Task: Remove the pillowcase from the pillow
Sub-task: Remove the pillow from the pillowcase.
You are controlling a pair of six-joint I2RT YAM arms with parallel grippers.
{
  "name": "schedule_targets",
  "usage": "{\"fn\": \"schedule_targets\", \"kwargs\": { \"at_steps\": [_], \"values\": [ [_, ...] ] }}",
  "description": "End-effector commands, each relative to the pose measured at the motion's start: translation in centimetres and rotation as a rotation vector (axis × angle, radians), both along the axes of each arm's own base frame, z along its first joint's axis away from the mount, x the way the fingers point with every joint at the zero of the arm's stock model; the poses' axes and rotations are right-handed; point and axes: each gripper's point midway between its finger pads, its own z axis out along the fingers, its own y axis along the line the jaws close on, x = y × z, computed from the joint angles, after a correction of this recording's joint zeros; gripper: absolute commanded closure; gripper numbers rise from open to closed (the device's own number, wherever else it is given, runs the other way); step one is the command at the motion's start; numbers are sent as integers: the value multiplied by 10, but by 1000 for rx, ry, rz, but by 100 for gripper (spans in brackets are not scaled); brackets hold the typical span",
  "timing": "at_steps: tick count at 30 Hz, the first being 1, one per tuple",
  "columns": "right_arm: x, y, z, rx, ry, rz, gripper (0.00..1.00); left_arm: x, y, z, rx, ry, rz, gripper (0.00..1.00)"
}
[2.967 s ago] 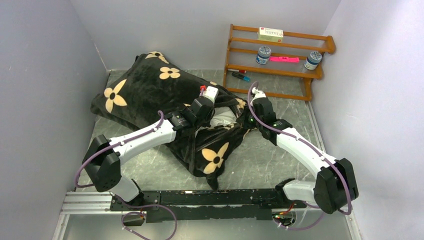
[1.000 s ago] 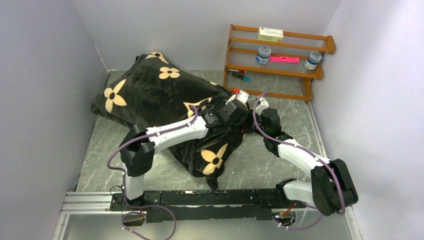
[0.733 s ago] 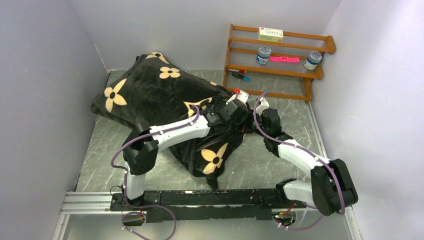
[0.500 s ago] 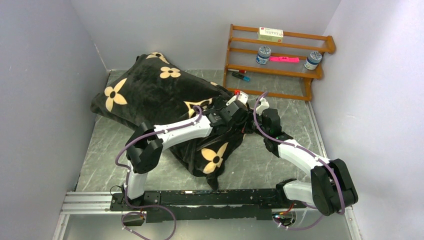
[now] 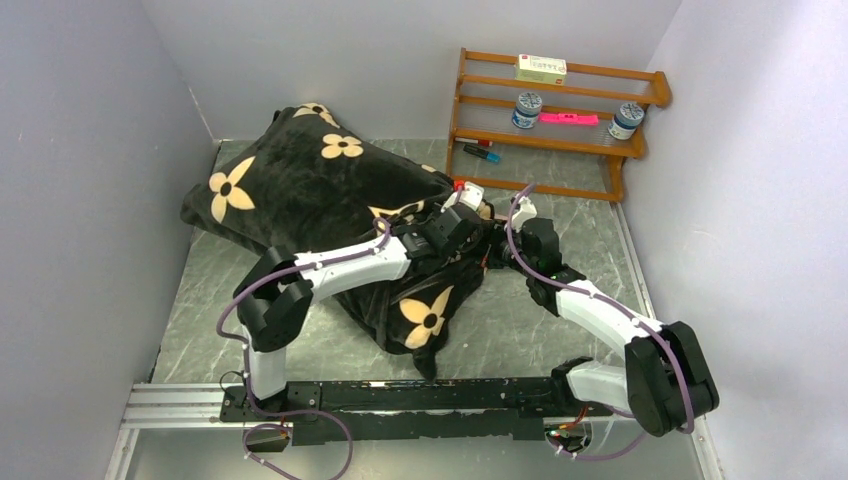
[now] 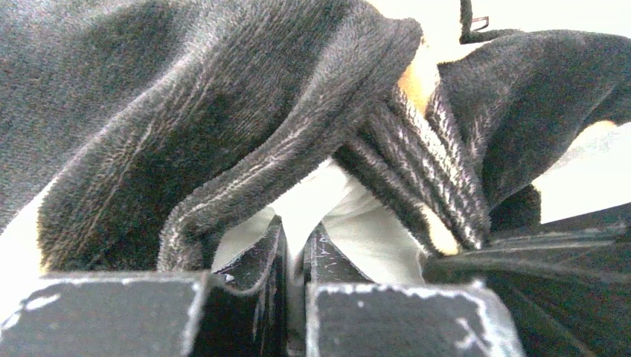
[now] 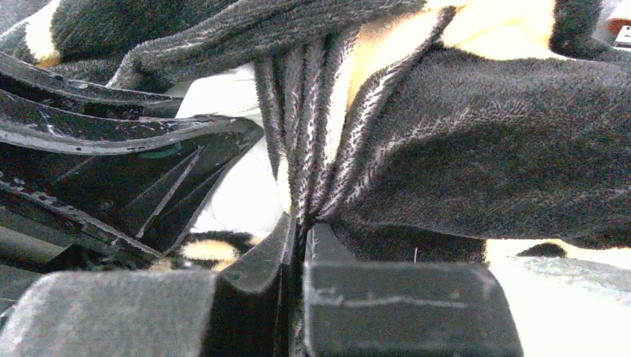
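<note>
- Since a second ago, the left arm point(image 5: 350, 265) has drawn its wrist a little back to the left, and its end effector has gone from spread to pressed together; the right arm point(image 5: 600, 310) has barely shifted.
- Top view: the pillowcase point(image 5: 300, 185), black with tan flowers, lies in a bulky heap from the far left corner of the table point(image 5: 540, 330) toward the middle. Both wrists meet at its right-hand end, buried in the folds. No white pillow shows from here. A wooden rack point(image 5: 560, 140) with small items stands at the far right, apart from the cloth.
- Left wrist view: the left end effector point(image 6: 296, 232) is nearly closed, pinching a strip of the white pillow point(image 6: 357, 230) between its fingers. Black plush folds hang over and around the white cloth.
- Right wrist view: the right end effector point(image 7: 300, 227) is pressed together on a bunched pleat of the pillowcase point(image 7: 461, 149). A patch of white pillow point(image 7: 234, 190) shows just left of the pleat, beside the other arm's dark housing.
</note>
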Motion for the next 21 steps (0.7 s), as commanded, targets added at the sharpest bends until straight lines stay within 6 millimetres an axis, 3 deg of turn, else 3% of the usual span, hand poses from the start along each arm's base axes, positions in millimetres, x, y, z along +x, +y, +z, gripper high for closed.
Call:
{"fn": "schedule_targets", "kwargs": {
  "at_steps": [1,12,21],
  "values": [
    [-3,-33,-23,-130,76,-126,100,-16,69,-25,172,110,58,95],
    [2,-76,0,-215,4,-340,100,-37,108,4,139,135,53,95],
    [-1,-104,4,-371,-8,-410,100,-30,142,27,181,91,61,95]
  ]
}}
